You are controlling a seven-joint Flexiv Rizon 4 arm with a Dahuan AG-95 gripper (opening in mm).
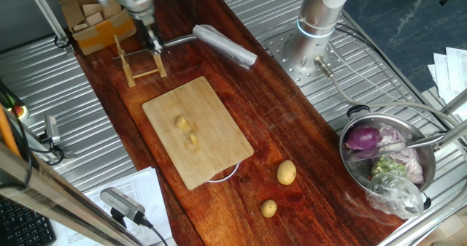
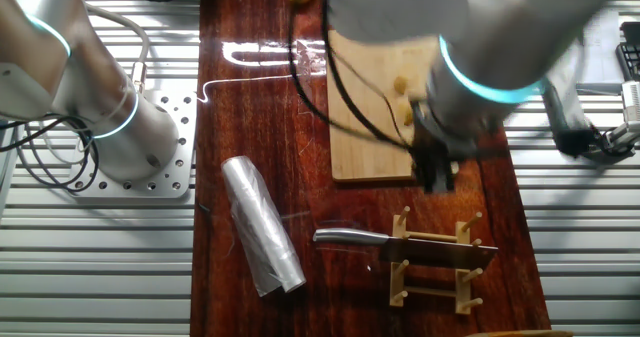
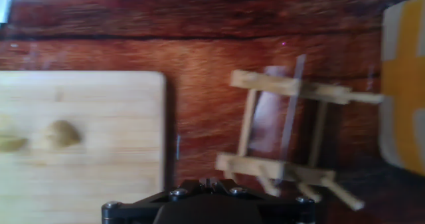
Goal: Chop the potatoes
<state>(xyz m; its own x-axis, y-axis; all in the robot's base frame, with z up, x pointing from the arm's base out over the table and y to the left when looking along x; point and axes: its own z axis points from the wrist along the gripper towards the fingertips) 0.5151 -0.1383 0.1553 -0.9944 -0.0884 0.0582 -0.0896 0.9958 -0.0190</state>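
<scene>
One fixed view: the gripper hangs over the wooden rack, fingers blurred, so I can't tell if they're apart or together. The potatoes sit mid-board; two whole ones lie on the table beside it.

The other fixed view: the knife rests in the rack, handle pointing toward a foil roll. The arm hides part of the board.

Hand view: rack ahead, potatoes at the left edge on the board.
</scene>
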